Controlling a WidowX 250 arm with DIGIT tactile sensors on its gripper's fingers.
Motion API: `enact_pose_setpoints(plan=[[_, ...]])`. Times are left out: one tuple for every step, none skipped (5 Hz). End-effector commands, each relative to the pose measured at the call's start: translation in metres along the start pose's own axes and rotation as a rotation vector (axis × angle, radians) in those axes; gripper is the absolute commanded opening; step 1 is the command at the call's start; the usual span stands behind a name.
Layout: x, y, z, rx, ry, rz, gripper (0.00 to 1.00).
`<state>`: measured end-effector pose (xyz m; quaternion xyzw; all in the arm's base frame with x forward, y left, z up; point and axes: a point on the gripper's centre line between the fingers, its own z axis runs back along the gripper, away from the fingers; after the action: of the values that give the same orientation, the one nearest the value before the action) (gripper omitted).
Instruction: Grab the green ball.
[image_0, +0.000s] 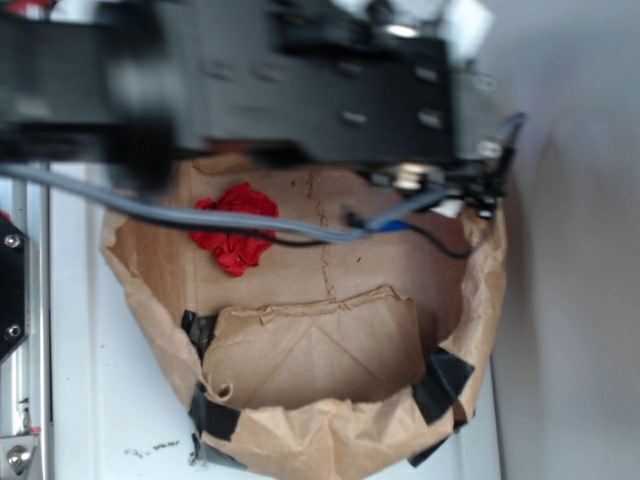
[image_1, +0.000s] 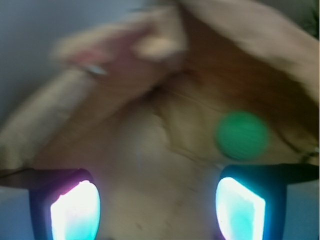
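Note:
In the wrist view the green ball (image_1: 242, 135) lies on the brown paper floor, just beyond the tip of my right finger. My gripper (image_1: 157, 210) is open, with bare paper between its two glowing fingertips (image_1: 75, 212); nothing is held. In the exterior view the black arm (image_0: 300, 80) stretches across the top of the frame over the paper bag (image_0: 330, 440), and it hides the ball and the jaws there. The red paper wad (image_0: 236, 228) lies on the bag floor at the left, below the arm.
The bag's crumpled paper walls rise all round, patched with black tape (image_0: 440, 385) at the front corners. A grey cable (image_0: 150, 208) runs across the bag above the red wad. A folded paper flap (image_0: 315, 350) lies at the front.

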<state>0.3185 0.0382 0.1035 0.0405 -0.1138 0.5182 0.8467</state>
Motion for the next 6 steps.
enact_pose_setpoints(plan=[[0.011, 0.004, -0.041, 0.037, -0.094, 0.054, 1.00], [0.025, 0.023, -0.027, -0.019, -0.083, 0.060, 1.00], [0.028, 0.036, -0.005, -0.086, -0.052, 0.033, 1.00], [0.021, 0.044, 0.011, -0.134, -0.038, 0.003, 1.00], [0.009, 0.049, 0.007, -0.122, -0.030, -0.035, 1.00], [0.003, 0.048, -0.005, -0.096, -0.061, -0.065, 1.00]])
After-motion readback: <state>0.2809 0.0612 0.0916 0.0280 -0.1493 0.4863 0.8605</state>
